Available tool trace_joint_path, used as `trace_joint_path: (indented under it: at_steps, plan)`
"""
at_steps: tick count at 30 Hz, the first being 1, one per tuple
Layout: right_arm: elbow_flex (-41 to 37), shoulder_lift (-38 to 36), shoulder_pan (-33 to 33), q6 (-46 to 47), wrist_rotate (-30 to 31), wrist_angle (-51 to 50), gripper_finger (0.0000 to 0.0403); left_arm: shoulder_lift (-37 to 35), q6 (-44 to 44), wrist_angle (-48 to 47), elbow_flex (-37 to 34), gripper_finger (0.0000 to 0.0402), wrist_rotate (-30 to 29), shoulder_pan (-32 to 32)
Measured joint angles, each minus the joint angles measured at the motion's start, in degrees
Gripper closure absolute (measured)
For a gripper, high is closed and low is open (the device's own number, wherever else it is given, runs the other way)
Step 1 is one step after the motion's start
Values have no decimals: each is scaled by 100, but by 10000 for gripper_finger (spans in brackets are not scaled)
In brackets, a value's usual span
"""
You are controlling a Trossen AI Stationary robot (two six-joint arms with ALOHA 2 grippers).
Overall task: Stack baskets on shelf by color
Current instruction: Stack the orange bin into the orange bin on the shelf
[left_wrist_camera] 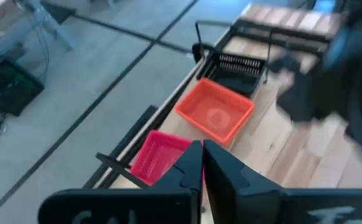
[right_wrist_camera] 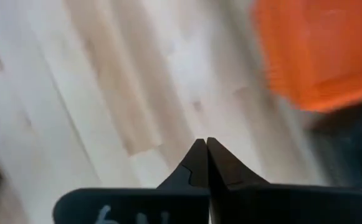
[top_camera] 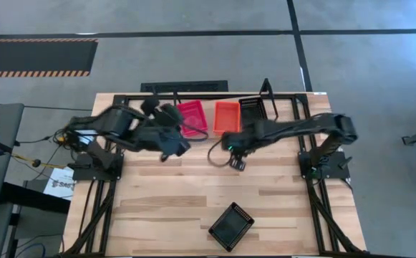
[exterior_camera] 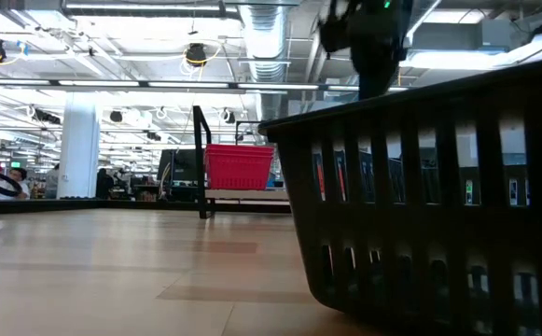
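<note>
Hovering empty with fingers pinched together, both grippers (top_camera: 181, 148) (top_camera: 238, 164) are needing to open wide before reaching a black plastic mesh basket (top_camera: 231, 226).

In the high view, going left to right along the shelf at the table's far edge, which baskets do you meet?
Pink basket → orange basket → black basket, all on the shelf. One more black basket lies apart at the table's near edge.
</note>
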Motion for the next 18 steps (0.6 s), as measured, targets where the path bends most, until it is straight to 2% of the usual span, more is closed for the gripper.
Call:
trace_joint_path:
  at_steps: [2,8,12,18]
  plan:
    - [-1,348,132,-65,-246,134,401,-197,67,0,0,401,-180,-180]
    - [-1,1124,306,-149,-466,531,402,-804,187,0,2,401,-678,-797]
    - [14,1207,164,-170,-464,696,402,-1077,143,11,-127,401,-900,-1226]
    - [-1,987,-300,-468,-463,731,402,-1556,-357,-2,-1101,401,-995,-1550]
